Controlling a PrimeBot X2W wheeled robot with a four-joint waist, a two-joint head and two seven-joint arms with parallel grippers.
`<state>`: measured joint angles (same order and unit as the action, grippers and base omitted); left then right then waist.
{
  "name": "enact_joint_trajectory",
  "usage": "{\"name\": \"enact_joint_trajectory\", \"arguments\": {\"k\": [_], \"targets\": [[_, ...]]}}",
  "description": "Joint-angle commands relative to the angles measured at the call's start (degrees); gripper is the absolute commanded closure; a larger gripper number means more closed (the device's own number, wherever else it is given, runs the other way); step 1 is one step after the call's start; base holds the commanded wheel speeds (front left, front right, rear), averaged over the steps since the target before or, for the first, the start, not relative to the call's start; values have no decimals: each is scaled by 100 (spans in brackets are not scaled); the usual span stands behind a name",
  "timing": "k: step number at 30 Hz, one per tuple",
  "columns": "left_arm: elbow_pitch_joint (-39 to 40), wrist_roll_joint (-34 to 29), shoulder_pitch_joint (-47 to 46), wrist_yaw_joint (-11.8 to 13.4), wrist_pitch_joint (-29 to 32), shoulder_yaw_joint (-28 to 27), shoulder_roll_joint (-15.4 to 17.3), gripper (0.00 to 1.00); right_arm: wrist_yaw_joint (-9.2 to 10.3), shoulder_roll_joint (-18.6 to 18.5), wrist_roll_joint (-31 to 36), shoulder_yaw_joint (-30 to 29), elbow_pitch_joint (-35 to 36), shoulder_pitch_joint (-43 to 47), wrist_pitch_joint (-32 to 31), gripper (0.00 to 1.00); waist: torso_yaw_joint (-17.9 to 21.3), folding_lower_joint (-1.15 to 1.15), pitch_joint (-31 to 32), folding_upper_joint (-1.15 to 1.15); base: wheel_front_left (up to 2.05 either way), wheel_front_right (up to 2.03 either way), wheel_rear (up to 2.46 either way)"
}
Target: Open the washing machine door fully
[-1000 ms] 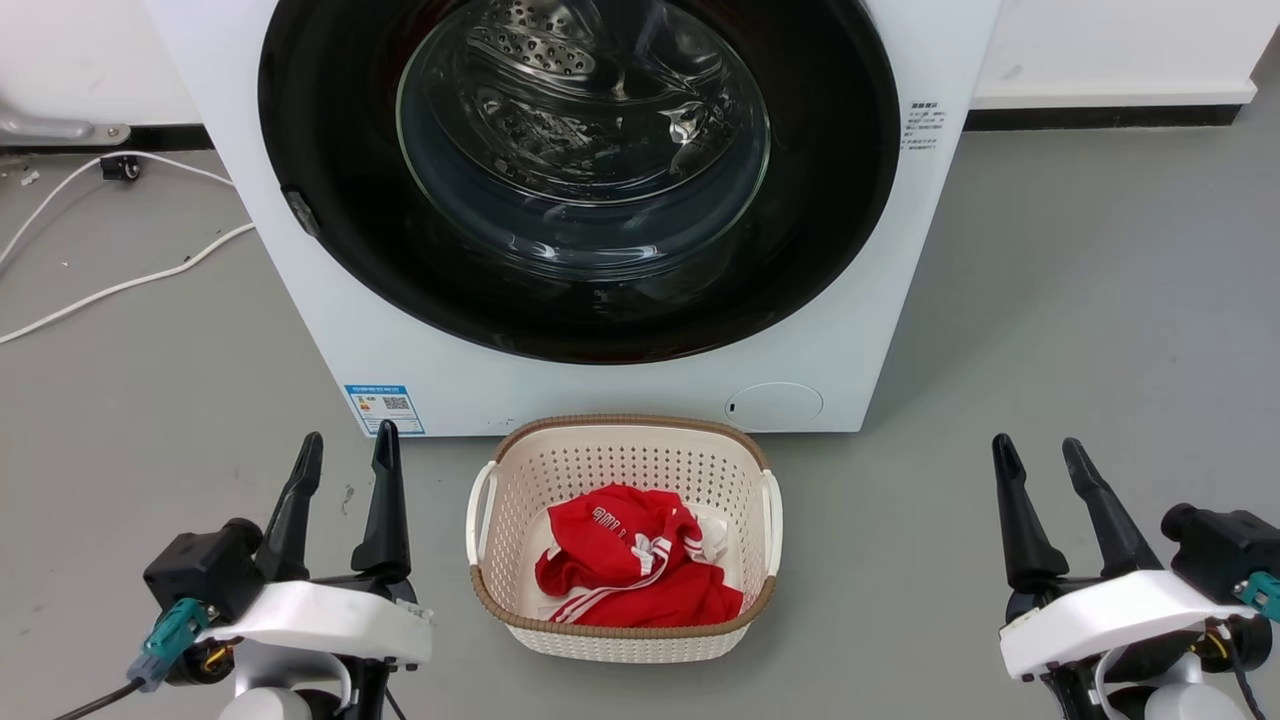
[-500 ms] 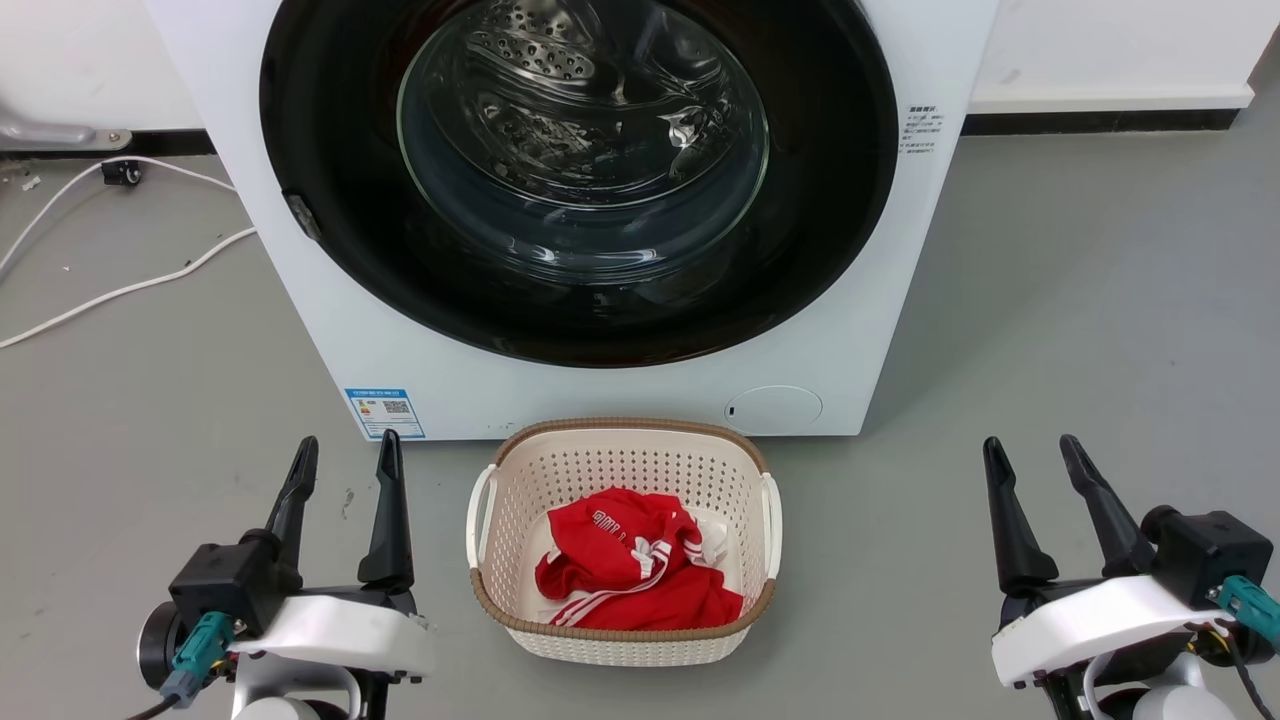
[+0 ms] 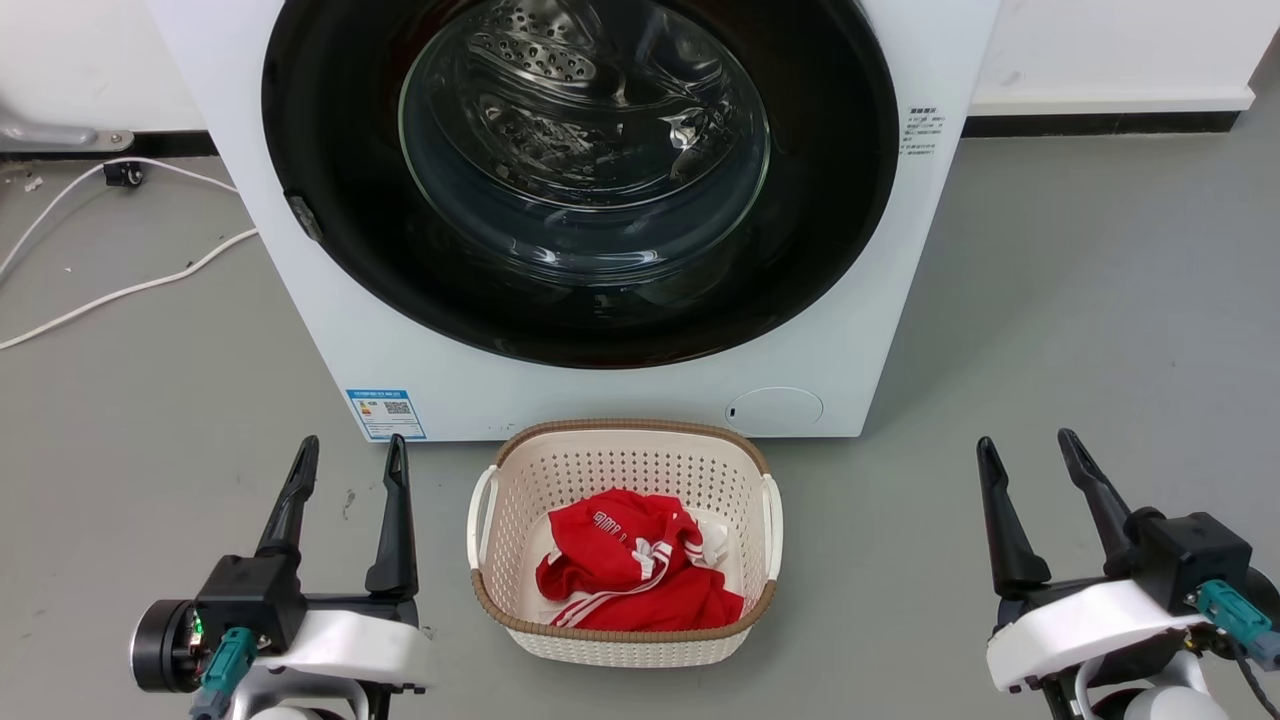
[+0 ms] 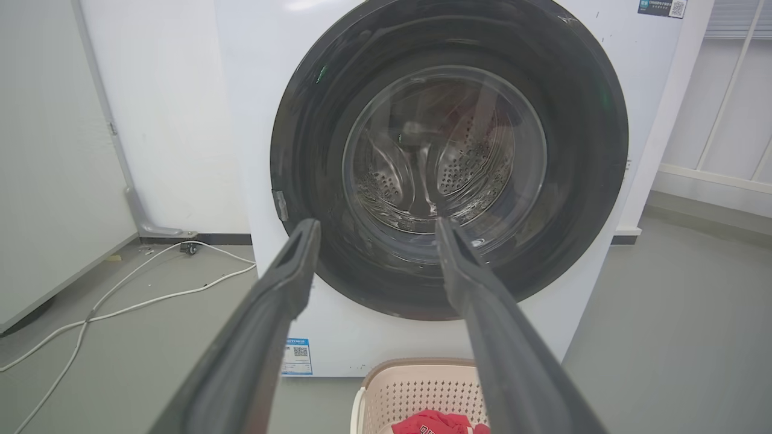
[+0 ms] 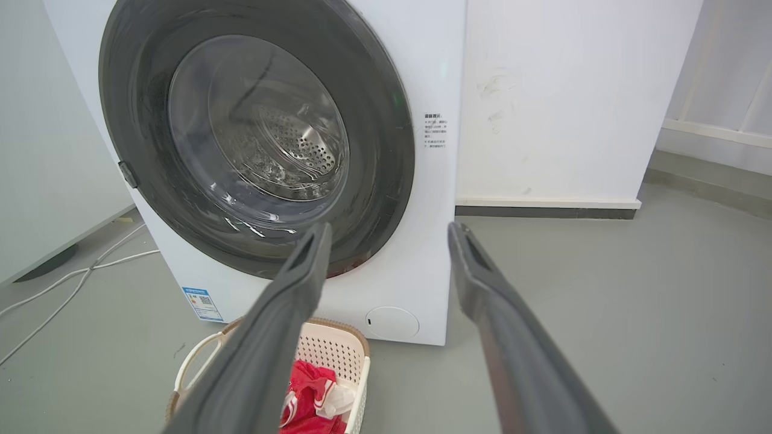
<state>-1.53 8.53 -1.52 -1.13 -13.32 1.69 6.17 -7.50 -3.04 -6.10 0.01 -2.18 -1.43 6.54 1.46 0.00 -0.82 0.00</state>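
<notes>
The white washing machine [image 3: 340, 330] [image 4: 253, 90] [image 5: 440, 78] stands straight ahead on the grey floor. Its round glossy black door [image 3: 330, 120] [image 4: 301, 150] [image 5: 386, 120], with a clear glass bowl [image 3: 585, 140] at centre, lies flat against the machine's front, shut. A small grey latch [image 3: 303, 215] [image 4: 280, 205] [image 5: 127, 174] sits at the door's left rim. My left gripper [image 3: 352, 448] [image 4: 374, 232] hovers open at the lower left, well short of the machine. My right gripper [image 3: 1027, 446] [image 5: 389, 232] is open at the lower right, also apart from it.
A cream perforated laundry basket [image 3: 510, 470] [image 4: 386, 392] [image 5: 338, 349] with red clothing [image 3: 630, 575] sits on the floor right before the machine, between my grippers. White cables [image 3: 120, 285] trail over the floor at the left. A white wall [image 5: 573, 102] stands behind.
Both wrists have rolled a little and stayed at about the same height. The door and basket have not moved.
</notes>
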Motion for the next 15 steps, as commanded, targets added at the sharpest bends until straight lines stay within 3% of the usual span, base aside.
{"name": "enact_joint_trajectory", "arguments": {"k": [1,15], "targets": [[47,-133,56,22,-51,2,-1,0,2,18,120,12,45,20,42,0,0,0,3,0,0,0,0],[100,-574,120,42,-177,-27,-73,0,2,26,552,36,44,33,64,0,-8,0,-27,0,0,0,0]]}}
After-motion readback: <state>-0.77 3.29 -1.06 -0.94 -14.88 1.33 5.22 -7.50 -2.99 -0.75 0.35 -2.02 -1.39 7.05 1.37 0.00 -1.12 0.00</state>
